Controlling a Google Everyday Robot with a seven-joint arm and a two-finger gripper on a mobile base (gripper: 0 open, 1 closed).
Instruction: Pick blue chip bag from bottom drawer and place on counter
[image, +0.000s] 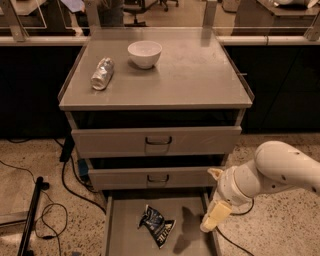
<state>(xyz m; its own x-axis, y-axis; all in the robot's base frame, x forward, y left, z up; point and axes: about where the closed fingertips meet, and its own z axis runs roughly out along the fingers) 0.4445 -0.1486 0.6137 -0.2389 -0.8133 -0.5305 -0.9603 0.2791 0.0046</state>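
- Bag, crinkled dark-blue foil, is lying flat on the drawer floor, which is plain grey metal.
- Gripper is hovering over the drawer's right rim, apart from the bag. Its cream fingers are standing spread, gripping nothing.
- Flat grey surface is carrying a round white bowl and a crushed silver can.

bottom drawer front cut off below — gripper over its right edge.
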